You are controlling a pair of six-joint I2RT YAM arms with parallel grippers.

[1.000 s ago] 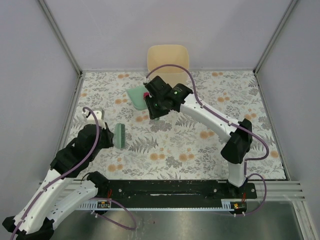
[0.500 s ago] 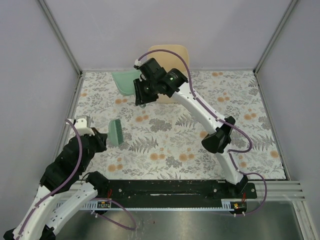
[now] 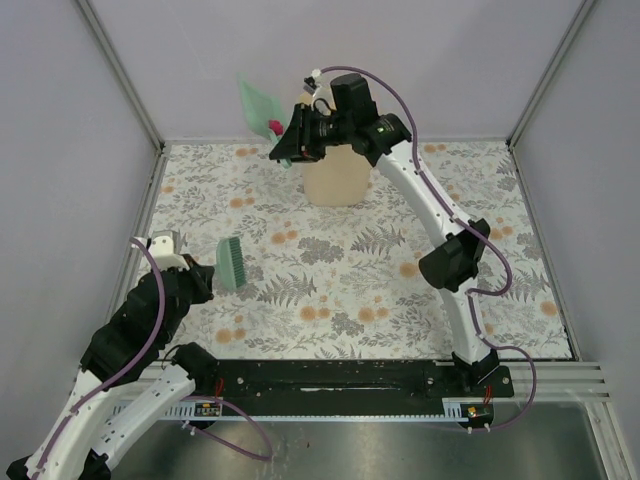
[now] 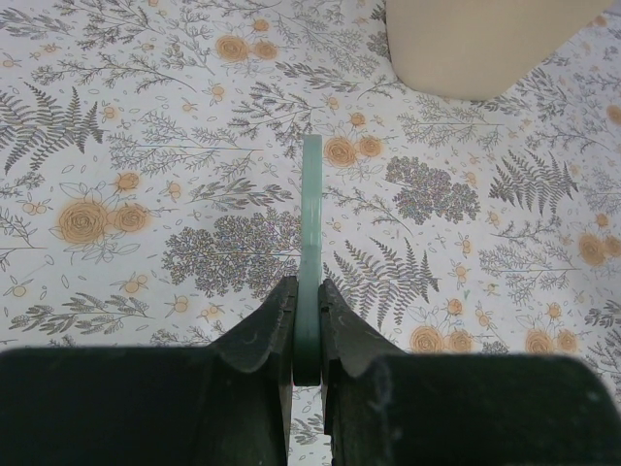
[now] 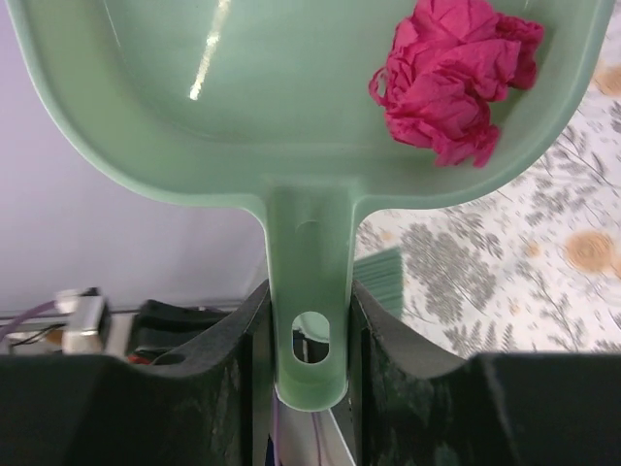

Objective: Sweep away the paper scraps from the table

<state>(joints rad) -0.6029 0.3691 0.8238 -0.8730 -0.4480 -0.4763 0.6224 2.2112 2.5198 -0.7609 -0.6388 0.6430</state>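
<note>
My right gripper is shut on the handle of a pale green dustpan, held high in the air, tilted, just left of the bin. A clump of crumpled magenta paper scraps lies in the pan's right corner. At the left of the table, my left gripper is shut on a green brush, seen edge-on in the left wrist view. I see no loose scraps on the cloth.
A beige bin stands on the cloth at the back middle, under the right wrist. Metal rails frame the table, with grey walls behind. The arm bases sit on a black bar at the near edge.
The right arm has lifted the dustpan with the scraps off the cloth, up and back to beside the bin. The left arm drew the brush slightly leftward, then held still.
</note>
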